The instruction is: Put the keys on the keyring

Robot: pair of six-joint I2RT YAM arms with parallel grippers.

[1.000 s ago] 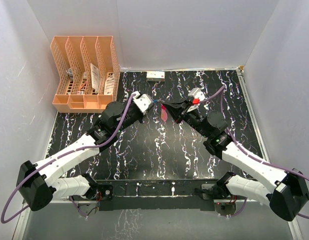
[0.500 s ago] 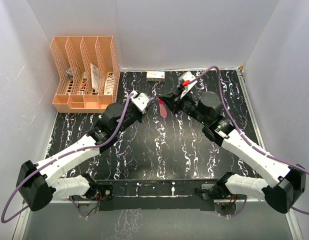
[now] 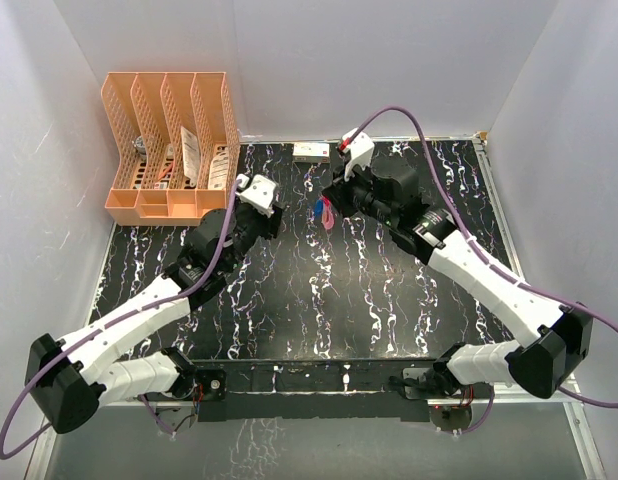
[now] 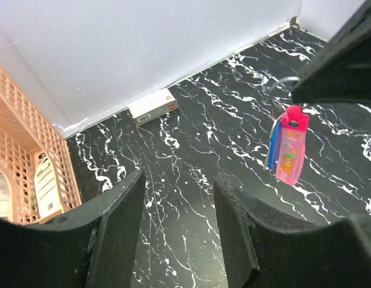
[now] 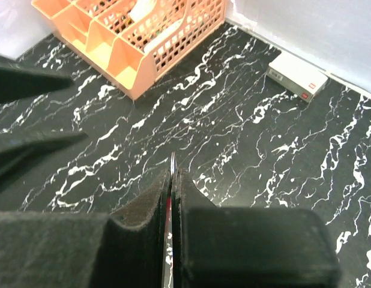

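While the right gripper (image 3: 331,198) clamps the keyring (image 4: 280,90), its red strap (image 4: 292,150) dangles at upper centre.
Left gripper (image 4: 180,183) gapes empty, just to its left.

Bright, even overhead light; soft shadows on the bench (image 3: 319,300); both wrist views blur their near fingers (image 4: 113,234).

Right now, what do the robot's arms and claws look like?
The left arm and right arm are white tubes with black joints, each trailing a purple cable. The left claw and right claw each have two chunky black fingers.
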